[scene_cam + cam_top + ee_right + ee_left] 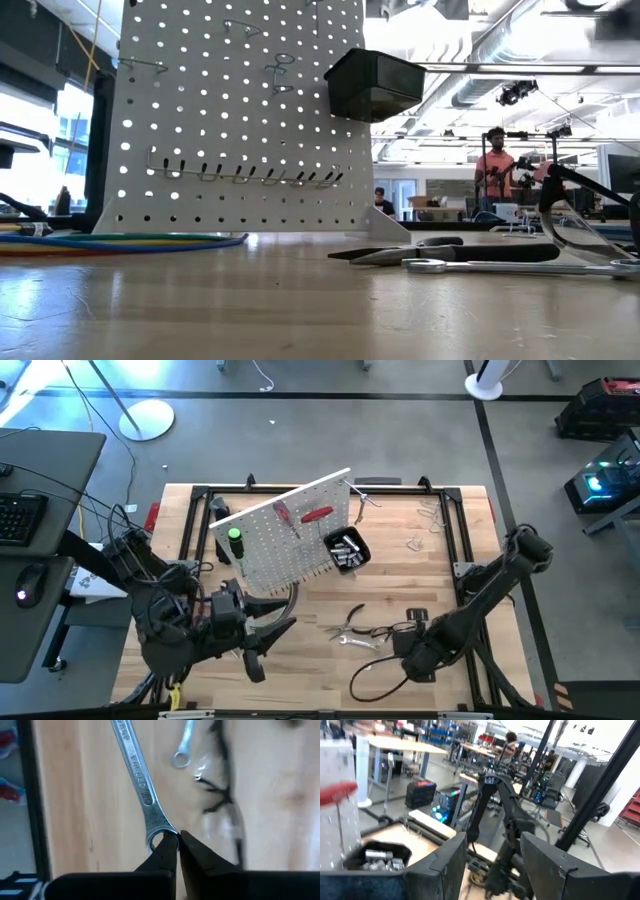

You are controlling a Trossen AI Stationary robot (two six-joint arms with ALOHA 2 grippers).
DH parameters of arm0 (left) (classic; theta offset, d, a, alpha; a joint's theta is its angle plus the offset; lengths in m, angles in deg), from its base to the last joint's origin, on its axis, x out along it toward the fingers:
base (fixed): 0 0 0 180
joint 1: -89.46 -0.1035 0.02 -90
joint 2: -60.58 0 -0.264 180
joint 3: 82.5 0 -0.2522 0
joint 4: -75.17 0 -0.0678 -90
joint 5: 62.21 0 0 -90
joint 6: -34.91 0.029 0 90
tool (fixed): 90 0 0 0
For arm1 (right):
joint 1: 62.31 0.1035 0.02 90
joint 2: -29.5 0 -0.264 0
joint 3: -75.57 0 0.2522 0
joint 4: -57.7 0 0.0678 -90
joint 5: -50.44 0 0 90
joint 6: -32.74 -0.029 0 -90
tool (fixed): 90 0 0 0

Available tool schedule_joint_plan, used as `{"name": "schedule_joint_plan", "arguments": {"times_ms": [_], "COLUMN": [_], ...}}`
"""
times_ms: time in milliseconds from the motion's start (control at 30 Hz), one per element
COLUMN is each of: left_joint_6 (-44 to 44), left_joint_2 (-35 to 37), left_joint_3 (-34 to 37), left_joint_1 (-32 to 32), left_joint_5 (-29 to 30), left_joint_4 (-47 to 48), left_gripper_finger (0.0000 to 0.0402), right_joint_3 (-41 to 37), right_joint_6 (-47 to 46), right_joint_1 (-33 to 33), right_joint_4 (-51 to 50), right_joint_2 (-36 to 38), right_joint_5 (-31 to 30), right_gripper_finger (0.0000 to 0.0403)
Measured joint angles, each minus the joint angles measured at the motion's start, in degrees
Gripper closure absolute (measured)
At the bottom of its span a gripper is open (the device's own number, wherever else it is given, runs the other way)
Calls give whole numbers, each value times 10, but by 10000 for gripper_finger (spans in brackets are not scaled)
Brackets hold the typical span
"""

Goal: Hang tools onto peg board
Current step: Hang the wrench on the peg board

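Observation:
The white peg board (285, 530) stands tilted at the table's middle, with a green-handled screwdriver (235, 541), red-handled tools (316, 514) and a black bin (347, 550) on it. A long silver wrench (137, 775) is held up off the table (500, 266), near a smaller wrench (182, 747) and black-handled pliers (350, 620). My right gripper (178, 842) is shut on the long wrench's ring end. My left gripper (492, 865) is open and empty, raised near the table's front left (268, 643). My right gripper pinches the rim of the long wrench's ring end (161, 834) between its two fingertips. The fingers come along the wrench's length from its end, slanting down. The wrench is held clear of the table, its shaft running away from the fingers.
A curved bundle of coloured cables (120, 240) lies in front of the board. A black metal frame (200, 495) runs round the table. Loose wire hooks (425, 525) lie at the far right. People stand in the room behind (493, 160).

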Motion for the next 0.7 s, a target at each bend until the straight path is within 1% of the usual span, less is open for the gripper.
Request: {"name": "schedule_joint_plan", "arguments": {"times_ms": [100,233,300,367,433,500,600,700], "left_joint_6": [80,205,258,281,281,264,222,141], "left_joint_2": [2,2,2,3,2,0,-1,-1], "left_joint_3": [0,0,0,0,0,0,0,0], "left_joint_1": [-4,-11,-13,-14,-18,-20,-19,-19], "left_joint_5": [1,-3,-2,-1,-2,-3,-18,-38], "left_joint_4": [-45,-126,-166,-191,-196,-197,-196,-196], "left_gripper_finger": [222,217,210,202,191,181,170,165], "right_joint_3": [59,155,200,238,273,304,337,348], "right_joint_6": [-2,-32,-53,-75,-81,-66,-38,4], "right_joint_1": [2,8,8,9,12,12,10,3], "right_joint_4": [-84,-142,-151,-151,-148,-150,-173,-204], "right_joint_2": [19,50,62,72,81,84,82,78], "right_joint_5": [-31,-115,-159,-209,-258,-277,-269,-222], "right_gripper_finger": [402,402,402,402,402,403,403,403]}}
